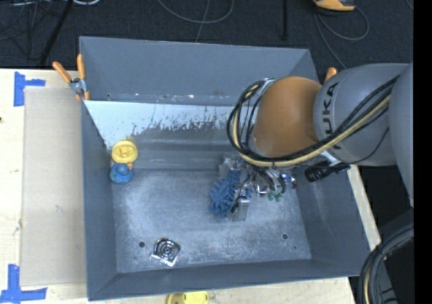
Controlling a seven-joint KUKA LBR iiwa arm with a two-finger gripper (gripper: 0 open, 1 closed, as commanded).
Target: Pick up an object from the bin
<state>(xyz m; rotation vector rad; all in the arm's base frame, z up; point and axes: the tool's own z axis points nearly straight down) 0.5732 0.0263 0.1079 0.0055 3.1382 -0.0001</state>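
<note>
My gripper [237, 207] is low in the bin, right of centre, under the orange wrist cover. A blue shaggy, brush-like thing [221, 196] lies directly against its left side, touching the fingers; whether it sits between them I cannot make out. At the bin's left side stands a small toy with a yellow round top and a blue base [123, 161], far from the gripper. A small silver, crumpled metallic piece [165, 250] lies near the front wall, left of the gripper.
The arm and its cables cover the bin's right rear part. Bare grey floor stretches between the blue thing and the yellow-and-blue toy.
</note>
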